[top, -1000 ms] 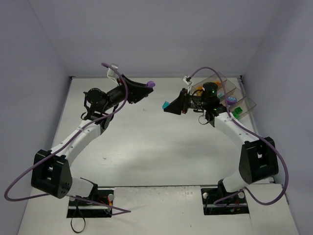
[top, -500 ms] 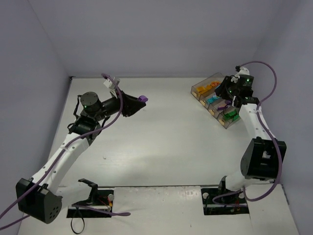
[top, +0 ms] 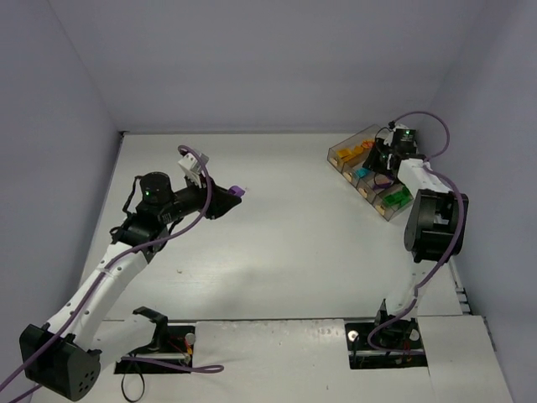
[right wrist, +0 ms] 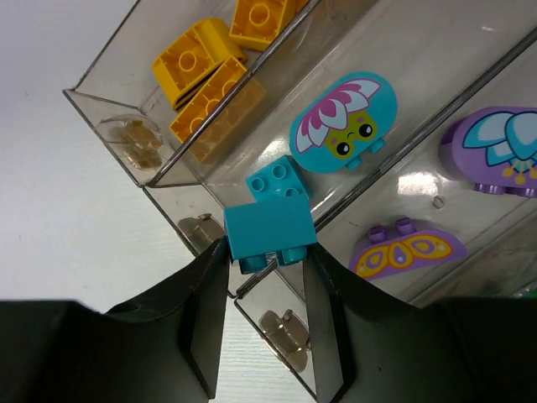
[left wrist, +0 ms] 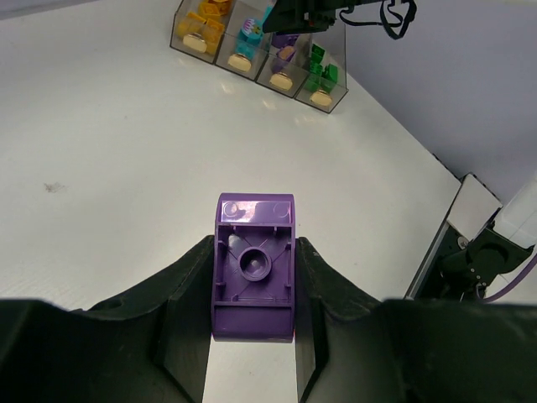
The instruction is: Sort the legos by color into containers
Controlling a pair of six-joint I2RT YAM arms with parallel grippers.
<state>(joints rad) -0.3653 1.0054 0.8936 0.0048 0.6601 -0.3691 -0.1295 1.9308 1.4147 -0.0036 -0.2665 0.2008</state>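
Gripping a teal brick (right wrist: 268,225), the right pincer (right wrist: 267,253) hangs over the teal bin (right wrist: 403,59) at the far right corner of the tabletop (top: 277,235); the left pincer (left wrist: 253,248) holds a purple brick (left wrist: 253,285).

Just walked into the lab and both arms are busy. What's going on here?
It's color sorting into a four-bin clear tray. The right hand grips a teal brick above the tray's teal bin, not yet released. The left hand holds a purple brick over the table, away from the tray.
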